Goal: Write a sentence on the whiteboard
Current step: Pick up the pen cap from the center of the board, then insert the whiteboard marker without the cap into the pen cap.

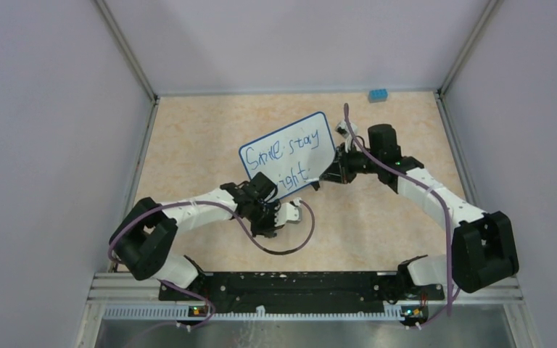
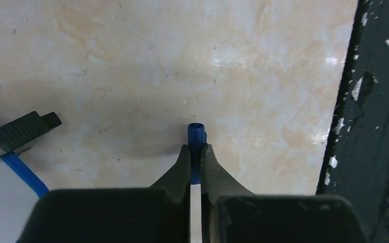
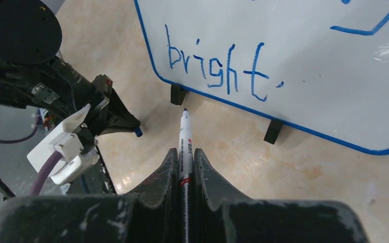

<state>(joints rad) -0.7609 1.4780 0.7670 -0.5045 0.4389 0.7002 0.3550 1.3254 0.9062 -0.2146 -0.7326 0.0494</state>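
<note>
The whiteboard (image 1: 286,152) stands tilted on its black feet (image 3: 274,130) at mid table. The sentence (image 1: 288,148) is in blue: "Smile stay" above, with "bright." (image 3: 218,66) on the lower line. My right gripper (image 3: 185,152) (image 1: 320,180) is shut on a white marker (image 3: 185,139). Its blue tip is bare and points at the table just in front of the board's lower edge. My left gripper (image 2: 196,149) (image 1: 274,221) is low over the table near the board's front left corner, shut on a small blue cap (image 2: 196,134) (image 3: 138,132).
A small blue block (image 1: 378,94) lies at the back wall. The black base rail (image 1: 290,286) runs along the near edge, its side close on the right in the left wrist view (image 2: 375,126). Purple cables trail from both arms. Walls close in left and right.
</note>
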